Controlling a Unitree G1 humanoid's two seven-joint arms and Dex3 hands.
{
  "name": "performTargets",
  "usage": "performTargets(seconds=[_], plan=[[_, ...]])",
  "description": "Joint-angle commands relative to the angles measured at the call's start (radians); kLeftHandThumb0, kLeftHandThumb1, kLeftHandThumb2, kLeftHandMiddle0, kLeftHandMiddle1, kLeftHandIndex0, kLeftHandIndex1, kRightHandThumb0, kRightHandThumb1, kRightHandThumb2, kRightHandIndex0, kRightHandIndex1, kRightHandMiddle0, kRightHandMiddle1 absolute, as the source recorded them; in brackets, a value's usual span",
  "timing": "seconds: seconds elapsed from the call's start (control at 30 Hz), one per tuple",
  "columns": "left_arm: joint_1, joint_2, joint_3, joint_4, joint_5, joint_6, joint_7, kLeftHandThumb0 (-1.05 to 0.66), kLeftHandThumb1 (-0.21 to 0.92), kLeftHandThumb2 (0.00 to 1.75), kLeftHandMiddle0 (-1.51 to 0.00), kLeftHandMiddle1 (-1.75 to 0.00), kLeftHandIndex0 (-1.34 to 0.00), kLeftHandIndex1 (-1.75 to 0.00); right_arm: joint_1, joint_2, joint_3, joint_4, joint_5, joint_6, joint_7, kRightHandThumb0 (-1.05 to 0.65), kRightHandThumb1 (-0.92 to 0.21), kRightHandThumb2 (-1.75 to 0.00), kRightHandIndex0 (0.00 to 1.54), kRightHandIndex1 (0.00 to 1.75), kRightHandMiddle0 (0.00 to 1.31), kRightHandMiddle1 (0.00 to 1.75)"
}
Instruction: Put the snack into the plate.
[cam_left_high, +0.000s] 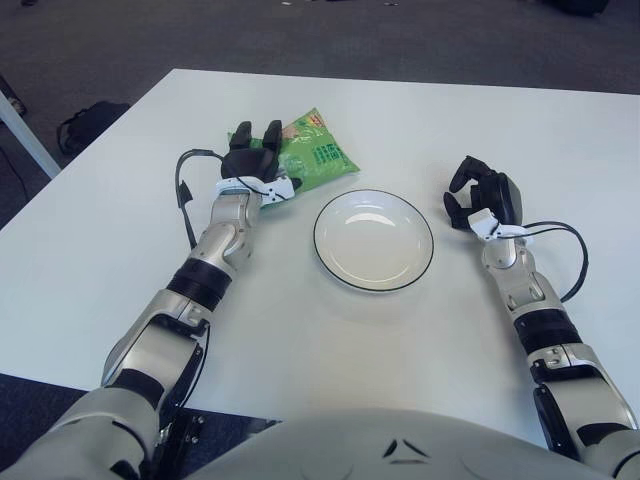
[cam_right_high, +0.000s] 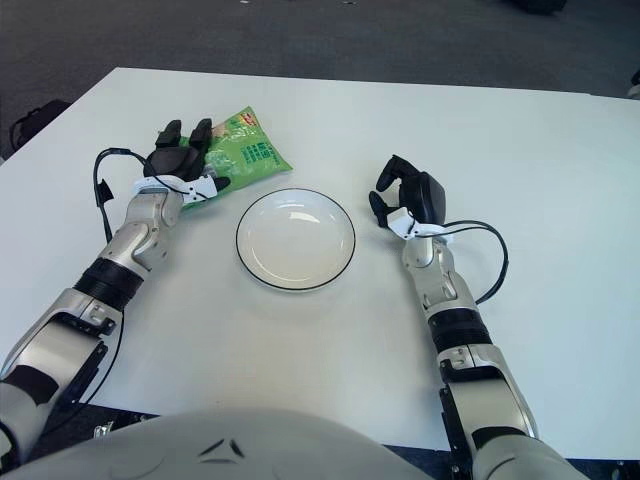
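1. Two hands are showing over the white rectangular table (cam_left_high: 120, 230), one on each side of the round white plate with a thin dark rim (cam_left_high: 373, 240).
2. Over on the left, the left hand (cam_left_high: 252, 160) is sitting on the near-left end of the green crinkly plastic snack bag (cam_left_high: 318, 155), black fingers (cam_left_high: 272, 133) pointing away from the robot and lying over the packet.
3. Whether those fingers are actually gripping the bag or only lying on it, I cannot tell from either eye.
4. That snack bag is lying flat on the table, just beyond and to the left of the plate, apart from its rim.
5. Inside the plate nothing is lying; its bowl is showing plain white.
6. On the other side, the right hand (cam_right_high: 408, 198) is showing just right of the plate, fingers (cam_right_high: 388, 172) curling loosely inward and holding nothing.
7. Black cables (cam_left_high: 186, 195) are looping out beside both wrists.
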Motion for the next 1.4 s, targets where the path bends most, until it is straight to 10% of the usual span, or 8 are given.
performTargets(seconds=[0.0,0.37,0.7,0.9,1.1,1.37], plan=[[-0.045,-0.019,-0.017,0.088,-0.026,-0.021,0.003,-1.05,0.92,0.64,0.00,0.00,0.00,0.00,0.089,0.011,0.034,0.064,-0.019,0.028,0.036,-0.55,-0.18,-1.49,1.32,1.75,0.74,1.75],[-0.152,-0.022,-0.060,0.422,-0.085,-0.215,0.114,-1.05,0.92,0.64,-0.03,-0.04,-0.02,-0.17,0.097,0.016,0.035,0.052,-0.018,0.034,0.035,-0.54,-0.19,-1.48,1.32,1.75,0.73,1.75],[-0.236,0.003,-0.138,0.651,-0.063,-0.343,0.178,-1.05,0.92,0.58,-0.05,-1.23,0.00,-0.92,0.105,0.014,0.038,0.041,-0.023,0.040,0.035,-0.55,-0.19,-1.48,1.32,1.75,0.73,1.75],[-0.266,0.013,-0.178,0.731,-0.056,-0.366,0.228,-0.95,0.90,0.49,-0.39,-1.68,0.00,-1.42,0.116,0.011,0.041,0.026,-0.028,0.037,0.033,-0.55,-0.19,-1.48,1.32,1.75,0.73,1.75],[-0.285,0.022,-0.214,0.788,-0.049,-0.375,0.297,-0.52,0.52,1.03,-0.79,-1.74,-0.41,-1.71,0.125,0.009,0.041,0.013,-0.027,0.040,0.041,-0.55,-0.19,-1.48,1.32,1.75,0.73,1.75],[-0.277,0.058,-0.240,0.861,-0.057,-0.445,0.408,-0.03,0.08,1.48,-0.93,-1.43,-0.58,-1.74,0.132,0.005,0.041,0.004,-0.033,0.044,0.042,-0.55,-0.19,-1.48,1.32,1.75,0.73,1.75]])
